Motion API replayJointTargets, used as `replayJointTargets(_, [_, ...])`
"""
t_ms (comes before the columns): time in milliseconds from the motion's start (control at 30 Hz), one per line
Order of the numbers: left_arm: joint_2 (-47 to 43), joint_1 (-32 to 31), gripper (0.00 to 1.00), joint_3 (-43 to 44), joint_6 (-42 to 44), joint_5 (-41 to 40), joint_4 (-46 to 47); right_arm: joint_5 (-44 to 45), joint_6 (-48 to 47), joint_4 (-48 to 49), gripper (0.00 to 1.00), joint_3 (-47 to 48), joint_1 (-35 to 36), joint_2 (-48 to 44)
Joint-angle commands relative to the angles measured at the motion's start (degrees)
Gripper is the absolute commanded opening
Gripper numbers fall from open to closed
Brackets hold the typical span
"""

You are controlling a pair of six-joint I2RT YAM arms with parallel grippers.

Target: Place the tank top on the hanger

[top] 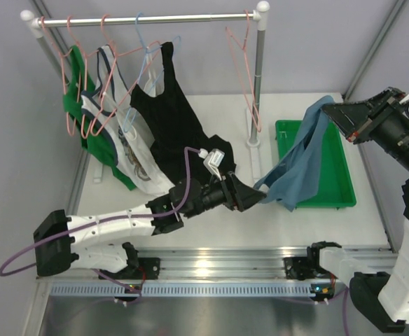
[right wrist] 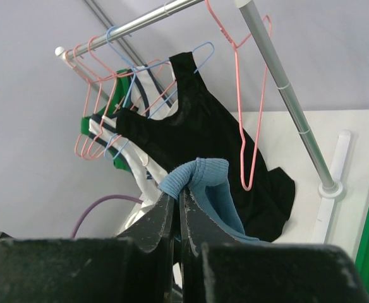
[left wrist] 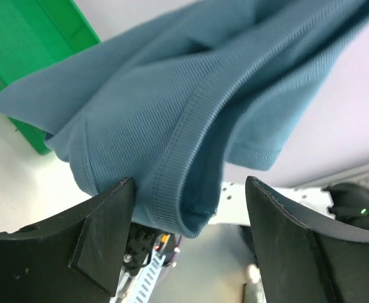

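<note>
The dusty blue tank top [top: 299, 164] hangs in the air over the left side of the green tray. My right gripper [top: 336, 113] is shut on a ribbed strap at its top end, seen in the right wrist view [right wrist: 200, 177] bunched above the closed fingertips [right wrist: 172, 208]. My left gripper [top: 255, 196] is open at the top's lower end. In the left wrist view a ribbed hem [left wrist: 184, 170] droops between the wide-apart fingers [left wrist: 108, 227], against the left one. The empty pink hanger [top: 244, 66] hangs on the rail at the right, also in the right wrist view [right wrist: 242, 120].
A clothes rack [top: 258, 84] stands at the back, its rail holding a black top [top: 173, 115], a white printed top [top: 131, 147], a green top [top: 75, 105], a light blue hanger [top: 145, 59] and other pink hangers. A green tray [top: 334, 192] lies at the right.
</note>
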Motion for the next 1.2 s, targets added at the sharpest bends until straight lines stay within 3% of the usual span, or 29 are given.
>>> replayJointTargets(0, [-0.1,-3.1,0.75,3.1,7.6,-1.8,0.0,-0.7,-0.1,2.3,0.0,0.1,0.7,0.3])
replayJointTargets(233, [1.6,-4.2,0.7,7.7,9.7,-11.4,-11.6,-0.9,0.2,2.4,0.0,0.2,0.8,0.3])
replayJointTargets(367, [4.7,-4.3,0.66,11.9,11.7,-13.0,-17.2,-1.4,0.2,2.3,0.0,0.2,0.7,0.4])
replayJointTargets(467, [6.0,-4.2,0.56,13.6,12.2,-12.9,-19.3,-1.4,0.0,2.2,0.0,0.2,0.7,0.3])
replayJointTargets(500, [6.1,-4.3,0.52,13.8,12.3,-13.3,-19.8,-1.5,0.0,2.2,0.0,0.2,0.6,0.3])
replayJointTargets(533, [6.1,-4.2,0.37,14.3,12.4,-14.2,-20.2,-1.5,-0.1,2.1,0.0,0.2,0.7,0.3])
replayJointTargets(600, [5.7,-4.2,0.22,15.0,13.2,-15.4,-22.5,-1.5,-0.1,2.1,0.0,0.2,0.7,0.3])
replayJointTargets(633, [5.4,-4.2,0.06,16.3,13.8,-16.3,-23.8,-1.6,-0.1,2.3,0.0,0.1,0.7,0.3])
replayJointTargets(667, [4.7,-4.2,0.0,17.1,15.3,-17.8,-25.9,-1.6,-0.2,2.3,0.0,0.0,0.7,0.3])
replayJointTargets(967, [-3.4,-4.3,0.0,26.8,27.2,-25.2,-36.0,-2.2,0.5,7.7,0.0,-1.8,0.7,-0.4])
replayJointTargets(1167, [-4.1,-4.2,0.0,39.8,34.9,-27.4,-43.9,-4.0,7.0,20.4,0.0,-5.3,0.7,-2.0])
